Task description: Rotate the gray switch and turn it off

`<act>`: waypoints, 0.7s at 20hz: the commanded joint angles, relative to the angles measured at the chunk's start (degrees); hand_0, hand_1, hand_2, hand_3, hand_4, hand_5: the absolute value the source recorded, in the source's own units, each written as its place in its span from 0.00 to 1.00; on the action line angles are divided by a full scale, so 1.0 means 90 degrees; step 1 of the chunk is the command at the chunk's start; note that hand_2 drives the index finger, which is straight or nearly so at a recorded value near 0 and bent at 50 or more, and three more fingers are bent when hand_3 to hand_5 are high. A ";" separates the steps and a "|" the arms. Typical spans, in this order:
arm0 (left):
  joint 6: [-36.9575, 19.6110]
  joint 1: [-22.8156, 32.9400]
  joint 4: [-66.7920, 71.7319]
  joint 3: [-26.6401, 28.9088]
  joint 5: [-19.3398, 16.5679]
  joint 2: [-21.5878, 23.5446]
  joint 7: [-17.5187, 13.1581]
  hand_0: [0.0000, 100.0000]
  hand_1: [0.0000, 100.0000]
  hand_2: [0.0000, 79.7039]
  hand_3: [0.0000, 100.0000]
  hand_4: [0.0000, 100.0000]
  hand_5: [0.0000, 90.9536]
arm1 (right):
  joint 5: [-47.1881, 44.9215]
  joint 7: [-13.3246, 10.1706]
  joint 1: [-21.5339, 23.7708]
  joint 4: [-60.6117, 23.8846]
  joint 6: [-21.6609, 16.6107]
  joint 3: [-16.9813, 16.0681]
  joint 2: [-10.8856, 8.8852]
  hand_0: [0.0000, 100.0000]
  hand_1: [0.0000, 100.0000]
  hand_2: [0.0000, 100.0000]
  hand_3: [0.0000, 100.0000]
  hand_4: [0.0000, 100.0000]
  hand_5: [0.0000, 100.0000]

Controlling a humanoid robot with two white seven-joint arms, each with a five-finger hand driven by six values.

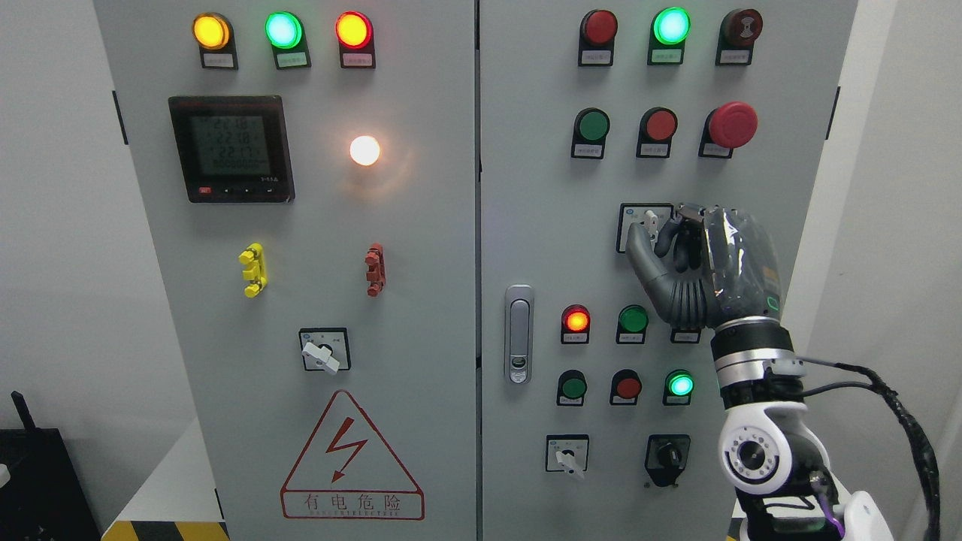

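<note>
The right hand (pixel 680 259) is raised against the right door of the gray cabinet (pixel 526 188), with thumb and fingers closed on the gray switch (pixel 651 222) below the red mushroom button (pixel 733 125). A latch handle (pixel 518 333) is seen left of it, near the door edge.

Bare panel lies left of the gray switch (pixel 648 222), out to the door seam. Above it project a green button (pixel 592 125), red button (pixel 660 125) and mushroom button (pixel 732 125); below sit a lit red lamp (pixel 576 321) and green button (pixel 633 319).
</note>
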 commanded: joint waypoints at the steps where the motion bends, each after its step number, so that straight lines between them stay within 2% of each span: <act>1: -0.0003 -0.0002 0.0146 0.0205 -0.0049 0.0000 0.0007 0.12 0.39 0.00 0.00 0.00 0.00 | 0.0011 -0.0008 -0.0013 -0.0036 -0.0046 -0.0005 -0.0013 0.56 0.38 0.74 1.00 0.94 1.00; 14: -0.0003 -0.0002 0.0146 0.0205 -0.0049 0.0000 0.0007 0.12 0.39 0.00 0.00 0.00 0.00 | 0.0030 -0.0057 -0.0003 -0.0260 -0.0085 -0.0054 -0.0110 0.52 0.42 0.73 1.00 0.93 1.00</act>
